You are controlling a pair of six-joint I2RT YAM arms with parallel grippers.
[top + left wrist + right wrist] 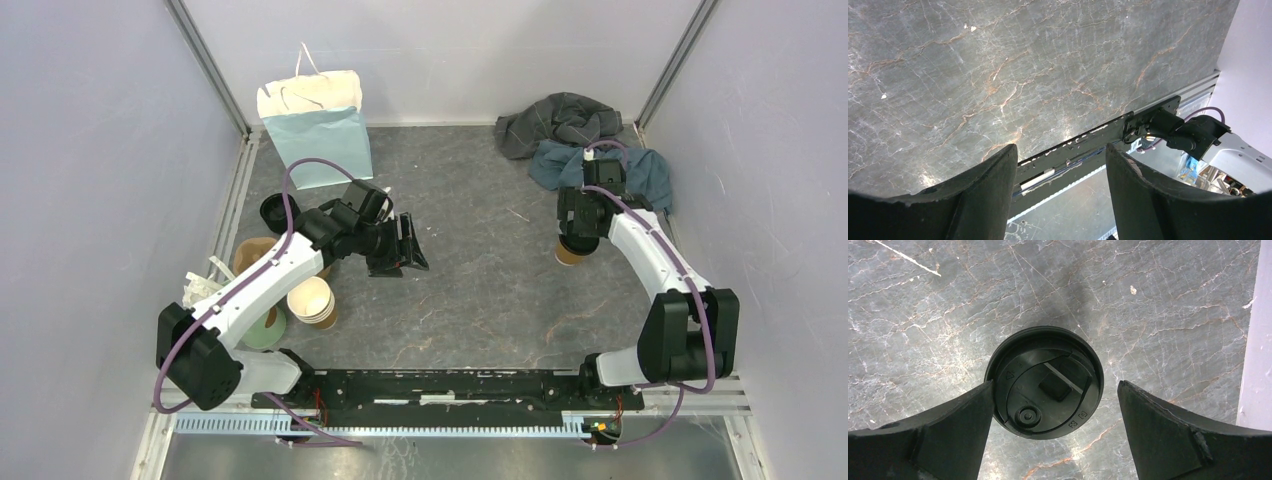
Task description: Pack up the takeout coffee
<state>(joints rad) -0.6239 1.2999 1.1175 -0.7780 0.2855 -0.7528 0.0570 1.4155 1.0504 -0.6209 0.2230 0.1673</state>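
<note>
Top view: my right claw (578,232) hides only part of the takeout coffee (569,255) directly beneath it. Cloths (585,140) lie just behind.

Left wrist: my left claw (1060,165) stands apart and empty over bare table (998,60).

Right wrist: the right claw is spread, with the lid (1044,382) between. One finger (948,425) covers its rim and I cannot tell whether they touch. There is open room at the other.
</note>
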